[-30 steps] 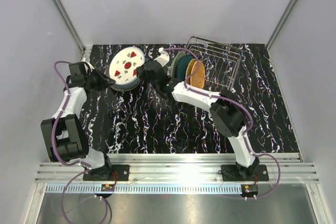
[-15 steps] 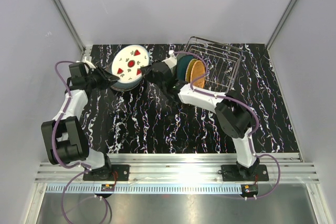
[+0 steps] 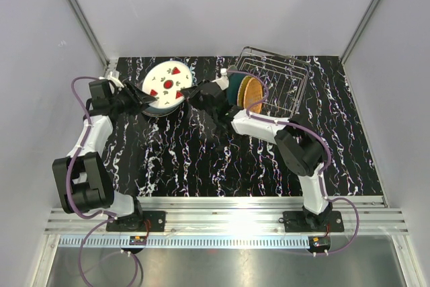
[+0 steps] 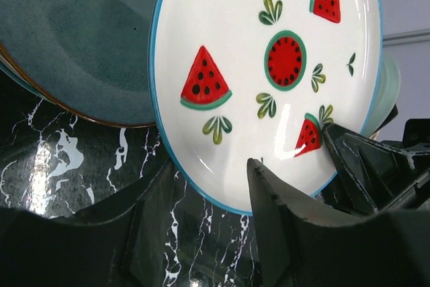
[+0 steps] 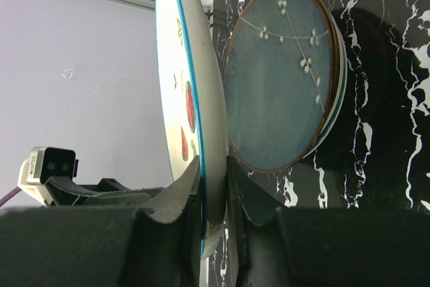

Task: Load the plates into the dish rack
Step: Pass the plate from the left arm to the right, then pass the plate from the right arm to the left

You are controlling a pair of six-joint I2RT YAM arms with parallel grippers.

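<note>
**Two arms meet at one plate**

The left arm [image 3: 91, 132] folds sharply at its elbow. The right arm [image 3: 269, 126] stretches its forearm out to the left. Their wrists face each other. The right gripper [image 3: 191, 92] pinches the rim of a white plate [image 3: 164, 83] between its fingers [image 5: 188, 186], holding it face up. The left gripper [image 3: 143, 99], at the plate's opposite rim, has its fingers [image 4: 269, 193] spread apart.

— The arms?
— Left arm [image 3: 94, 132] and right arm [image 3: 252, 124] alike: white links, black joints, a purple cable [image 3: 75, 95] looping along each.
— Bases?
— Black plates [image 3: 144, 220] on the silver rail [image 3: 222, 220] beside the worktop [image 3: 201, 159].
</note>
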